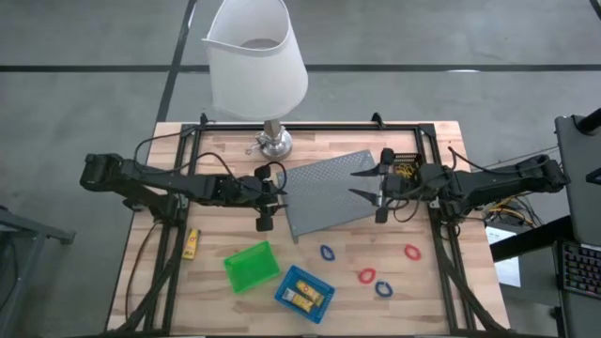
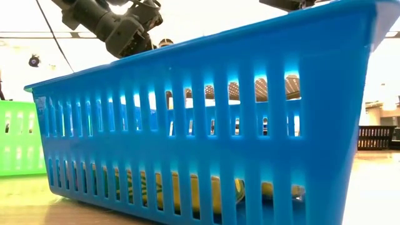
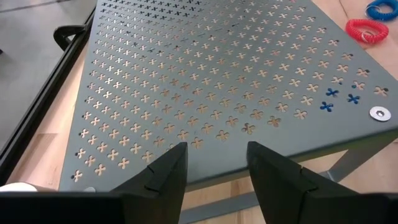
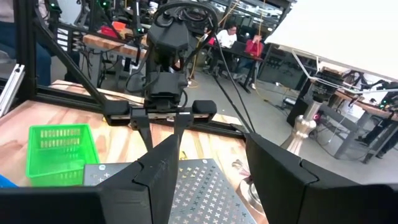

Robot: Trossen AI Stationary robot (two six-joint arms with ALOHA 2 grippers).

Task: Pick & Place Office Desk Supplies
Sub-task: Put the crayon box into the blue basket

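The blue bin (image 1: 303, 291) near the front edge holds yellow sticks (image 2: 187, 190). The green bin (image 1: 252, 266) stands to its left, and one more yellow stick (image 1: 192, 244) lies on the wood at the left. Red loops (image 1: 366, 275) and blue loops (image 1: 326, 252) lie front right. A black bin (image 1: 406, 167) with yellow rubber bands stands at the right. My left gripper (image 3: 214, 168) is open at the left edge of the grey mesh tray (image 1: 324, 192). My right gripper (image 4: 211, 168) is open above the tray's right end. Both hold nothing.
A white-shaded lamp (image 1: 255, 61) on a metal foot (image 1: 273, 143) stands at the far edge, behind the tray. A black frame (image 1: 310, 127) runs round the tabletop. People sit at desks (image 4: 227, 37) in the room beyond. Bare wood lies at front left.
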